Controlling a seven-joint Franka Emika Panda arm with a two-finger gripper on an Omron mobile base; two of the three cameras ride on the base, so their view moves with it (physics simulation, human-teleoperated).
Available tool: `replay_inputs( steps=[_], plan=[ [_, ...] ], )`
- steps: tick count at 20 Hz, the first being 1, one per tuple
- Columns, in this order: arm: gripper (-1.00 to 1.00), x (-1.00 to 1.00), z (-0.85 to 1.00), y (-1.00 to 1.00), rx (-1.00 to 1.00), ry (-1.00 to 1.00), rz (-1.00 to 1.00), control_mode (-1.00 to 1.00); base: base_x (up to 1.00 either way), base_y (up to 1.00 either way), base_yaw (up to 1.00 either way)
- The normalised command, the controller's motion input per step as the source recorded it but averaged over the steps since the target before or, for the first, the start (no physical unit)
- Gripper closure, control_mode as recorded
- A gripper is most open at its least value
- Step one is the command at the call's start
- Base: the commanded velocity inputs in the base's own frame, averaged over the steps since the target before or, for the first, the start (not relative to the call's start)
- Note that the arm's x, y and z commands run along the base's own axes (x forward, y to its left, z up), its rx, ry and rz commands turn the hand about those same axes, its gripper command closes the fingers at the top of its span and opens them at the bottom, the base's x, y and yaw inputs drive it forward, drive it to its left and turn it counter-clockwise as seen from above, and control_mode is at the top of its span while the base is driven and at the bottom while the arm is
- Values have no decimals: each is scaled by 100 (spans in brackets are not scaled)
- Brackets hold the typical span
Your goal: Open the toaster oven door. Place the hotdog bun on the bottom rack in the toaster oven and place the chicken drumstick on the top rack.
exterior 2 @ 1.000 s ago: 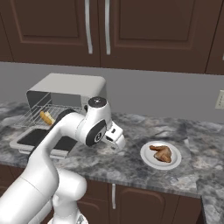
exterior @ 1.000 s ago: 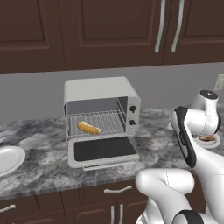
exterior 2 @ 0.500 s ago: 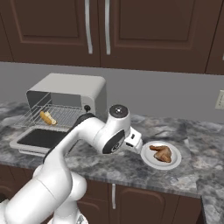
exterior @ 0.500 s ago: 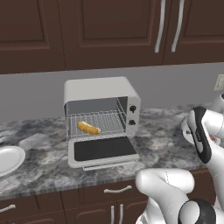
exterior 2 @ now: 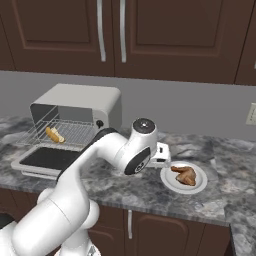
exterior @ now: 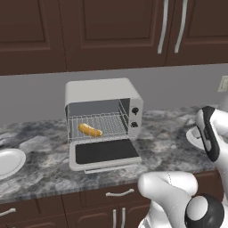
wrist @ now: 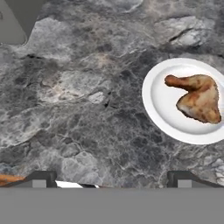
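Hand view: the empty, wide-open gripper has swung from the toaster oven, bun on its rack, to the chicken drumstick ahead and right, next to grasp.

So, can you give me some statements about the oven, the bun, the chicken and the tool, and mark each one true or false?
1. The toaster oven door is open. True.
2. The hotdog bun lies on a rack inside the oven. True.
3. The chicken drumstick is already in the oven. False: it lies on a white plate on the counter.
4. The tool is shut on the drumstick. False: it is open and empty, over the counter beside the plate.
5. The upper cabinets are white. False: dark brown.
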Motion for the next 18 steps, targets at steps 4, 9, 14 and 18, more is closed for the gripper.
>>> replay_inputs(
  steps=[4,9,14,18],
  plan=[
    [-100,9,-9,-14,-19,0,22,-100,0,0,0],
    [-100,25,-10,-21,-15,7,19,-100,0,0,0],
    [-100,29,-4,-16,-5,15,18,-100,0,0,0],
    [-100,43,0,-9,0,6,13,-100,0,0,0]
  ],
)
